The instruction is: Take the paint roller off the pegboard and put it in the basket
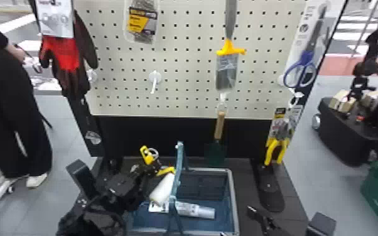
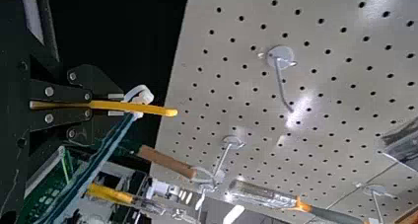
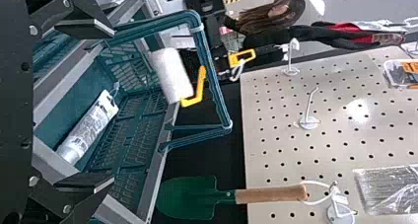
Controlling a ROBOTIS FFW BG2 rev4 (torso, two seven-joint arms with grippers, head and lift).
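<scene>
White roller [image 1: 164,187] sits clamped in the left tool [image 1: 150,168].

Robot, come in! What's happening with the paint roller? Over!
Left pincer shut on paint roller. Right pincer open, empty. Paint roller held by the basket, its raised handle right alongside, maybe in the way. Over.

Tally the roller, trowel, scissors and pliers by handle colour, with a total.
Yellow: 2, the roller and pliers
Blue: 1, the scissors
Wood brown: 1, the trowel
Total: 4
</scene>
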